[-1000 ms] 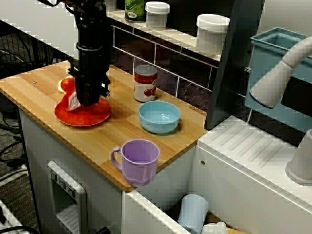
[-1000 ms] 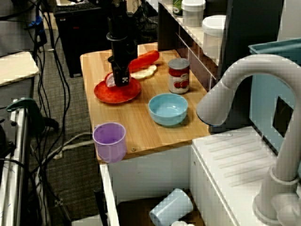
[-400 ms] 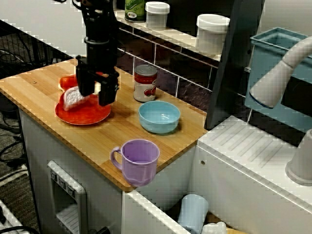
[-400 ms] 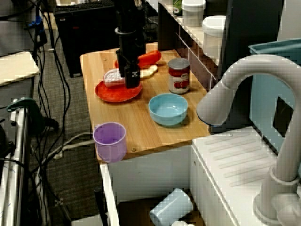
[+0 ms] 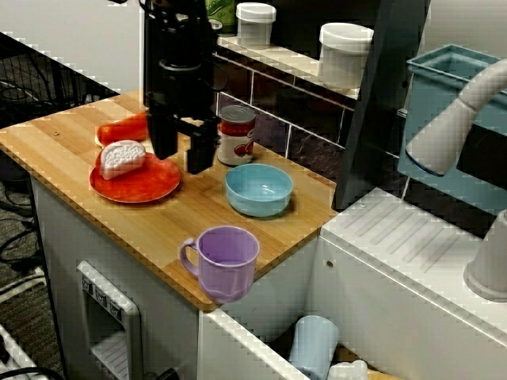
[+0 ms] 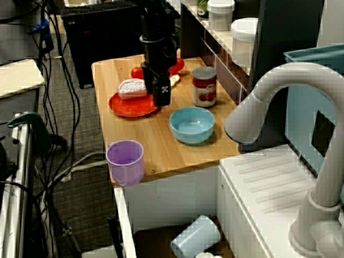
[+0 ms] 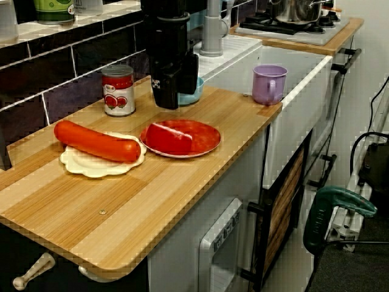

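- Your gripper has lifted off the red plate since a second ago and shifted toward the tin can.
- Its jaws stand apart with nothing between them.
- The red-and-white wedge lies on the red plate, clear of the fingers.
- The gripper hangs above the counter by the plate's edge, between plate and can.
- The blue bowl sits near the can; the purple mug stands at the counter's front edge.
- In the view along the counter, a sausage lies on a white plate just beside the red one.
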